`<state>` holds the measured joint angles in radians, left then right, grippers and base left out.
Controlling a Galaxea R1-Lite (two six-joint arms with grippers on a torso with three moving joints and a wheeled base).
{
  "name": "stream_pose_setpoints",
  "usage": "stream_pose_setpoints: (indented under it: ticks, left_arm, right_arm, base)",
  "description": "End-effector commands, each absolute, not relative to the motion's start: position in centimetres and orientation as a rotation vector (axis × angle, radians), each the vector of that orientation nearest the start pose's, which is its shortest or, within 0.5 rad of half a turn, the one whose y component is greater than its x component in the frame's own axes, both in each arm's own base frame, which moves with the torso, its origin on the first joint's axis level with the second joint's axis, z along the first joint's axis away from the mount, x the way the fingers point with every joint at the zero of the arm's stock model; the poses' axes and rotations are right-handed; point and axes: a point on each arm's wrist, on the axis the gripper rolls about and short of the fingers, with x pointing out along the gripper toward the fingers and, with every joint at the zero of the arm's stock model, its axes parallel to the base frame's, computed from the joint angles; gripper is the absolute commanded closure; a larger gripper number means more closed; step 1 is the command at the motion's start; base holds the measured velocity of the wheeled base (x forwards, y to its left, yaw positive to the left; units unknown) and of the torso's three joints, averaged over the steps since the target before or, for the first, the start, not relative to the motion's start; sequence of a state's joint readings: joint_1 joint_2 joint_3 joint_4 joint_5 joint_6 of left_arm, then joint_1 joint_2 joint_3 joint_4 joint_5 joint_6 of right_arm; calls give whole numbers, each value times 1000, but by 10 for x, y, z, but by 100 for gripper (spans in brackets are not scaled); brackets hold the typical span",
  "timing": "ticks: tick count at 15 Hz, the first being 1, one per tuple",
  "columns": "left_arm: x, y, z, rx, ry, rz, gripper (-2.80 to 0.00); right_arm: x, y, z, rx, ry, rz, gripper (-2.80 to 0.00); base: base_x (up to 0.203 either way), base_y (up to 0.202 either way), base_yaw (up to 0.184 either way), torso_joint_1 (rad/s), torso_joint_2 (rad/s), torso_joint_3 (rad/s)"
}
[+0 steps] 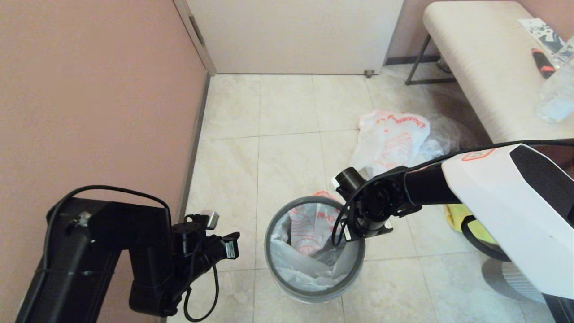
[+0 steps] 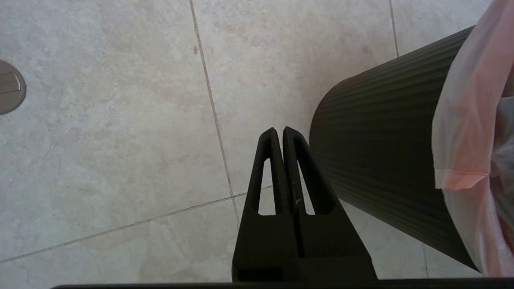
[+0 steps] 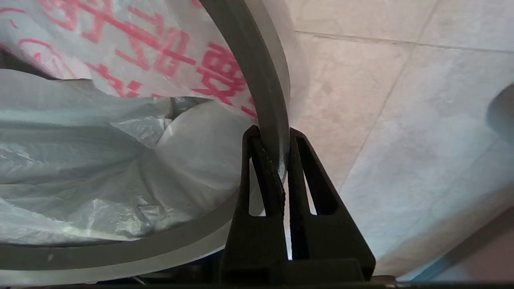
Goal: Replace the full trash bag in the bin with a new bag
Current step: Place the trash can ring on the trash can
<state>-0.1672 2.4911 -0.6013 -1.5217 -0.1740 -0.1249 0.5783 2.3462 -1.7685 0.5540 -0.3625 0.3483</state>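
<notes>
Your right pincer (image 3: pixel 275 138) is pinching the grey hoop (image 3: pixel 263 80) at the rim of the bin (image 1: pixel 314 287), one finger inside the ring and one outside, with the film of the new bag (image 1: pixel 309 224) caught under the hoop there. The bin stands on the tiled floor (image 1: pixel 287 116) in front of you; the new bag lines it, red-orange print showing against the far inner wall and pale crumpled plastic lower down. From the head view, your right wrist covers the far-right part of the rim, so you cannot see how the bag sits there. The full trash bag (image 1: pixel 390 141) lies on the floor beyond the bin, near the bench (image 1: pixel 484 67), its lower edge cut off by your right arm. Some clear crinkled plastic (image 1: pixel 441 134) lies just beside it, hard to make out. On the bench you can see a clear plastic bottle (image 1: pixel 556 96) and a black and orange tool (image 1: pixel 542 63), both at the frame's edge. A yellow object (image 1: pixel 457 215) on the floor shows partly under your right arm. Your left pincer (image 2: pixel 280 134) hangs above the floor just beside the bin's ribbed black wall, fingers pressed together on nothing. A pink wall (image 1: pixel 89 89) and a closed door (image 1: pixel 296 36) bound the corner.
</notes>
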Motion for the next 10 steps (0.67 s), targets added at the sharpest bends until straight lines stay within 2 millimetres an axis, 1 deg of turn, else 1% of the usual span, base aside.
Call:
stream_pose_setpoints:
  ticks: [1,7,9,10]
  left_arm:
    - [346,-62,-44,-125,384,-315,0]
    - [346,-62,-44,-125,384,-315,0]
    - [346,-62,-44,-125,384,-315,0]
    - [346,-62,-44,-125,384,-315,0]
  right_arm:
    - [373,233,93,-201,1013,1,0]
    - [380,240,74,-202,1011,5,0]
    - [382,241,73,-196,999,9,0]
    - [380,243,76,-194,991,17,0]
  base:
    - [0,0,0,0,0,0]
    - [0,0,0,0,0,0]
    - [0,0,0,0,0,0]
    - [0,0,0,0,0,0]
